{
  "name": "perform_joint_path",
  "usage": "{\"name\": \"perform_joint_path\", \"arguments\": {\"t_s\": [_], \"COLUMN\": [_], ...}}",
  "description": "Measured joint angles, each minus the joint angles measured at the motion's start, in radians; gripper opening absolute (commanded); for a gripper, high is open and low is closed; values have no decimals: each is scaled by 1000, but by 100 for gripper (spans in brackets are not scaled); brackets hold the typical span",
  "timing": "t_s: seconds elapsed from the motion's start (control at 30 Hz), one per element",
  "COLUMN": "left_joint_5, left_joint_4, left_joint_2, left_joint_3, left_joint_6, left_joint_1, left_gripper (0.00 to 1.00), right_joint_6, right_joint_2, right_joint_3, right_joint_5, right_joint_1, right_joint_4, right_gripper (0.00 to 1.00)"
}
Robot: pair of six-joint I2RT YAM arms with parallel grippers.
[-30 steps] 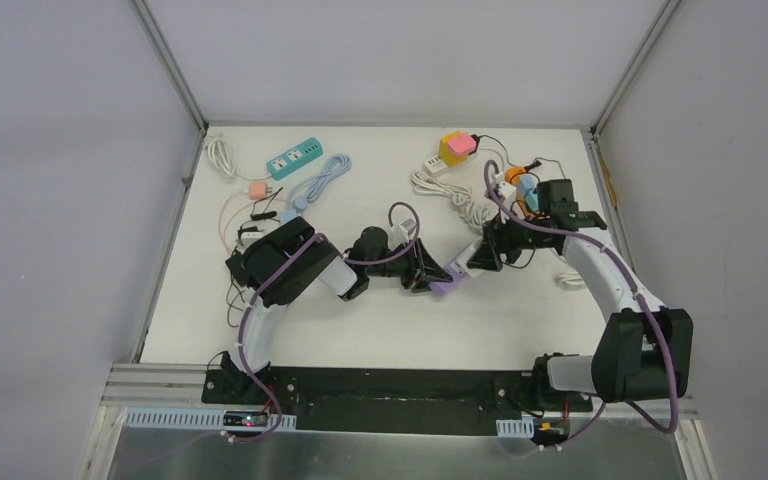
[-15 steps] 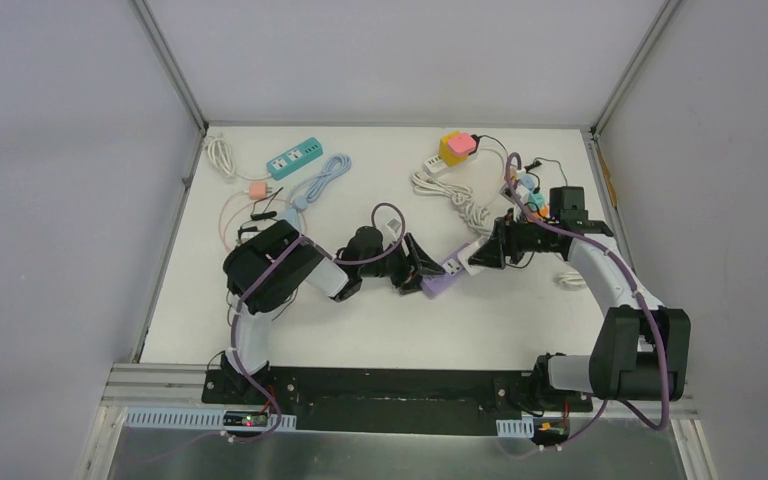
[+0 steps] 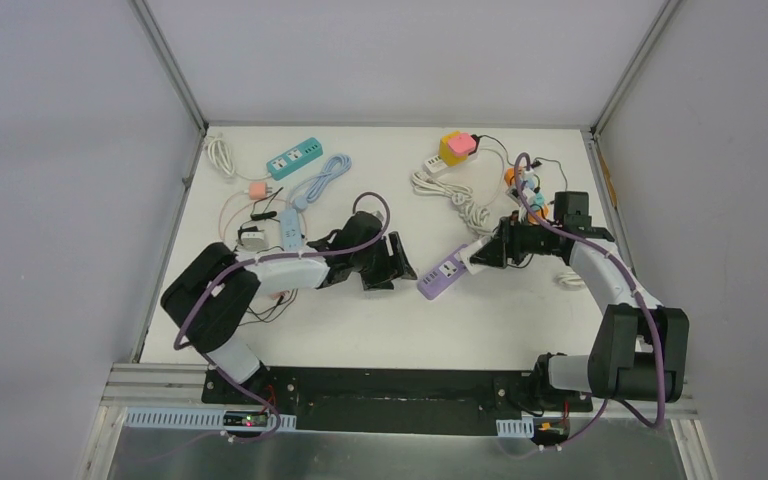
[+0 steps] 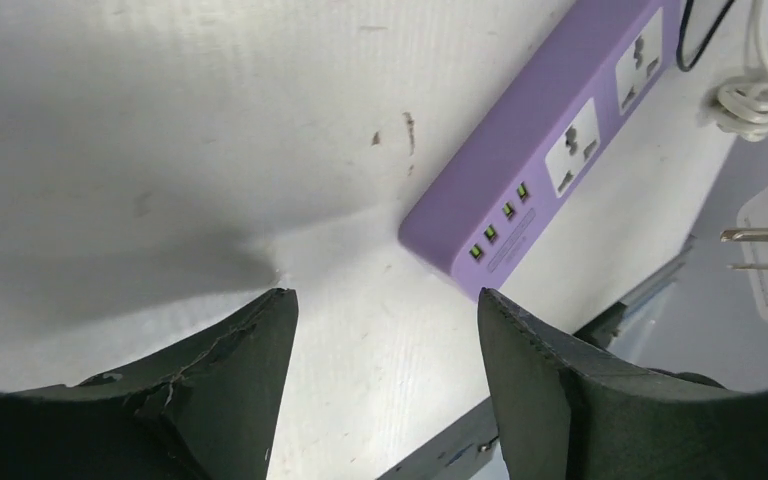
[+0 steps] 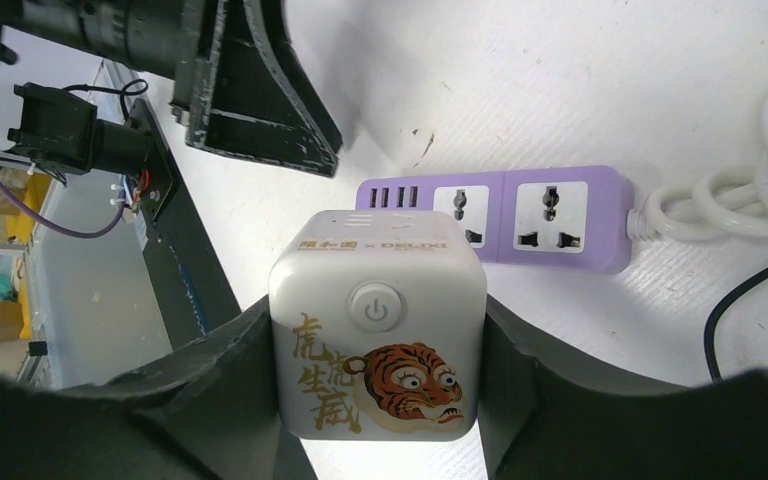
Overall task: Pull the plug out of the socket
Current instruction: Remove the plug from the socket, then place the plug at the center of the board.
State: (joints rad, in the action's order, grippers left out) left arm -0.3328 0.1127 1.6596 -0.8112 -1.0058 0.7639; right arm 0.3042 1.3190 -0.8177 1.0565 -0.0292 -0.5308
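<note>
I am looking down at a white tabletop (image 3: 380, 330). Plain grey walls (image 3: 380, 60) stand on 3 sides of it, and thin metal posts (image 3: 170, 65) run up at the back corners. The tabletop has small scuff marks on it.

At the upper left of the top view lies a teal socket strip (image 3: 294, 158). At the upper middle sits a pink and yellow cube (image 3: 457, 146), with a looped white cord (image 3: 438, 183) just below it.

The purple socket strip (image 3: 443, 274) lies flat on the tabletop, near the middle of the top view. It has 2 big sockets and 4 small ports.

The right tool (image 3: 490, 250) is clamped on the white cube plug (image 5: 377, 325). Its 2 fingers (image 5: 230, 380) press on the cube's left and right sides. The cube has a round button and a tiger picture on it. In the left wrist view, at the right edge, the plug's metal pins (image 4: 745, 250) stick out into the air, apart from the purple strip. The plug is out of the socket.

The left tool (image 4: 382, 300) is spread wide and holds nothing. It sits over bare tabletop, left of the purple strip and not touching it.
</note>
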Motion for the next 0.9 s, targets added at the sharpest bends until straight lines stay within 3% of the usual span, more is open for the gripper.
{"name": "perform_joint_path", "arguments": {"t_s": [0.33,0.43,0.6,0.9], "left_joint_5": [219,280,405,601], "left_joint_4": [-288,-321,-321,-208], "left_joint_2": [-304,-414,-632,-1007], "left_joint_3": [-37,-37,10,253], "left_joint_6": [240,304,402,446], "left_joint_1": [0,0,0,0], "left_gripper": [68,77,99,99], "right_joint_6": [-89,-113,-139,-165], "right_joint_2": [0,0,1,6], "right_joint_3": [43,53,65,76], "right_joint_5": [37,49,67,97], "right_joint_1": [-11,-13,-15,-16], "right_joint_4": [93,117,145,178], "right_gripper": [0,0,0,0]}}
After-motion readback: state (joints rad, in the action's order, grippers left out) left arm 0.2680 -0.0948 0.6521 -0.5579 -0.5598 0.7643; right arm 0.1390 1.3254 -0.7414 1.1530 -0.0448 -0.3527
